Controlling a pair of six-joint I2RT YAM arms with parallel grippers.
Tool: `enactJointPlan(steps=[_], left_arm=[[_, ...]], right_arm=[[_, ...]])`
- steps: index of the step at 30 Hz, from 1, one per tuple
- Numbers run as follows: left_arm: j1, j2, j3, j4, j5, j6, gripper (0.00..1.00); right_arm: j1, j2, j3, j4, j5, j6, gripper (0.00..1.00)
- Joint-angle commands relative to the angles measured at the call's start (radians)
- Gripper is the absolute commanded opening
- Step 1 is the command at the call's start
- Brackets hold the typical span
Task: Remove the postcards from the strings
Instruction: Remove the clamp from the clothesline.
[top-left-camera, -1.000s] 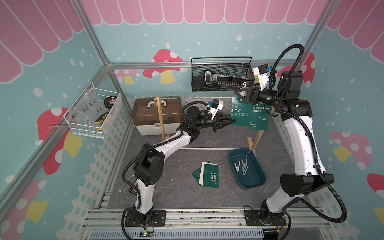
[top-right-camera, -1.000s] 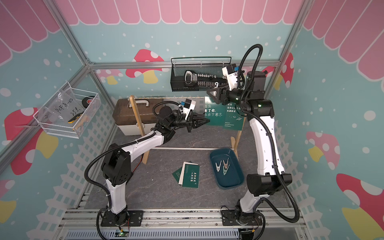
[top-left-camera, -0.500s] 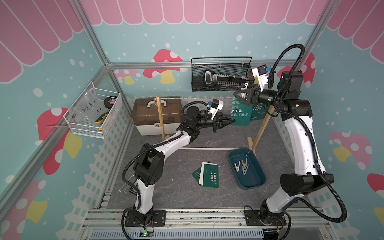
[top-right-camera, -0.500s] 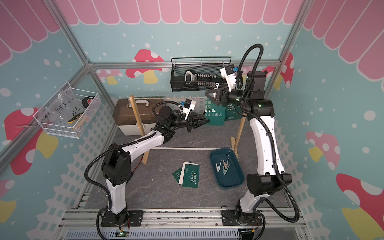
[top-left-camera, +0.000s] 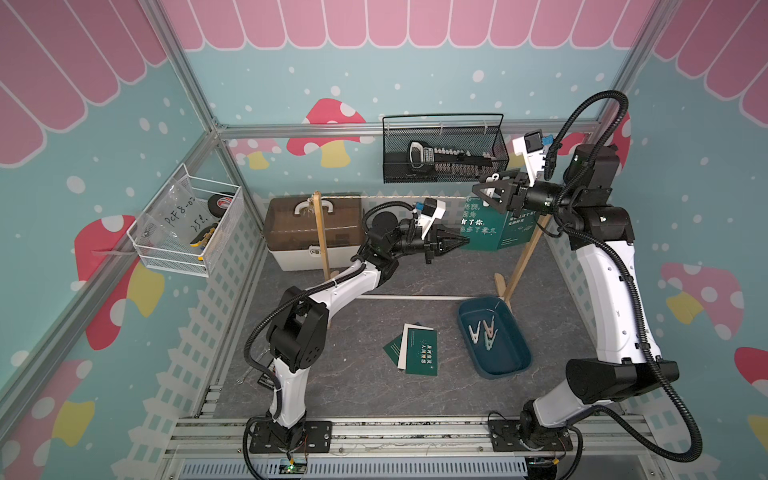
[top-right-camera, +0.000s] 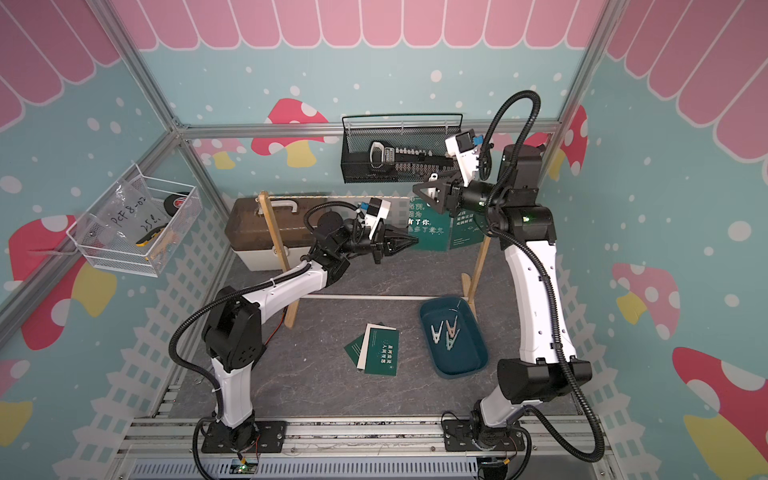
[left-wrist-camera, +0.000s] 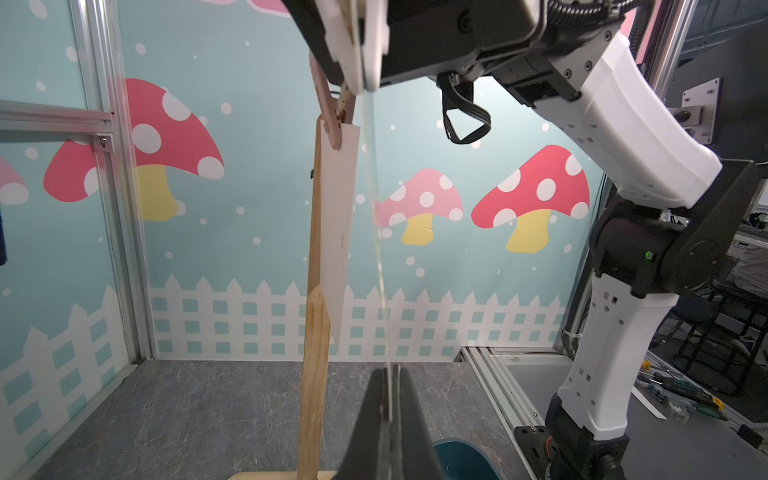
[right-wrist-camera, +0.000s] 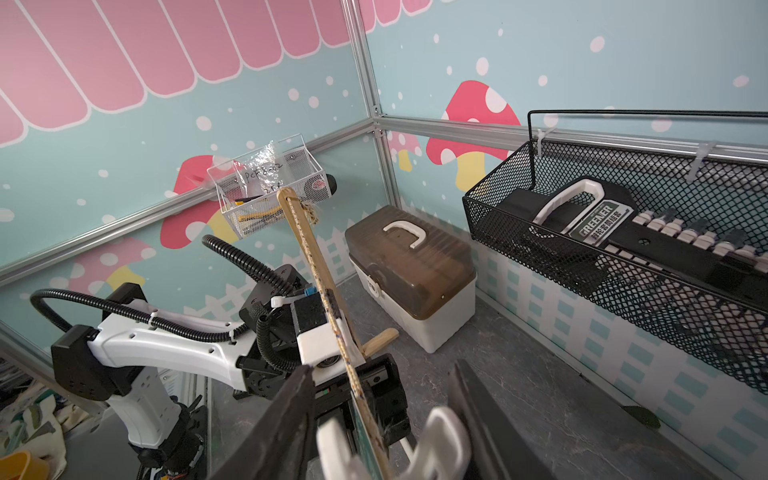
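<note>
The string (top-left-camera: 395, 196) runs between two wooden posts. Two dark green postcards (top-left-camera: 478, 227) (top-left-camera: 515, 226) hang from it near the right post. My left gripper (top-left-camera: 466, 240) is shut on the lower edge of the left hanging postcard, which the left wrist view shows edge-on (left-wrist-camera: 376, 208). My right gripper (top-left-camera: 484, 195) is up at the string, closing on the white clothespin (right-wrist-camera: 440, 440) that pins this card. A pink clothespin (left-wrist-camera: 328, 112) holds the other card (left-wrist-camera: 338, 216). Three more postcards (top-left-camera: 415, 349) lie stacked on the floor.
A dark blue tray (top-left-camera: 515, 361) with three clothespins (top-left-camera: 484, 332) sits on the floor by the right post (top-left-camera: 521, 266). A brown-lidded toolbox (top-left-camera: 307, 237) stands behind the left post (top-left-camera: 322, 237). A black mesh basket (top-left-camera: 444, 151) hangs on the back wall and a white wire basket (top-left-camera: 183, 228) on the left wall.
My right gripper has moved a little onto the white clothespin and its jaws have narrowed around it. The left gripper has kept its hold on the card's lower edge.
</note>
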Motion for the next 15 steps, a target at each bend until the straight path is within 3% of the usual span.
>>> enactJointPlan(steps=[1,9,15], left_arm=[[0.006,0.022,0.032,0.02,0.014,-0.017,0.0],[0.007,0.038,0.054,-0.025,0.006,-0.005,0.0],[0.007,0.038,0.06,-0.102,-0.013,0.043,0.0]], right_arm=[[-0.008,-0.034,-0.017,0.03,-0.04,-0.001,0.48],[-0.015,-0.045,-0.035,0.049,-0.043,-0.004,0.25],[-0.015,-0.062,-0.066,0.079,-0.037,-0.006,0.16]])
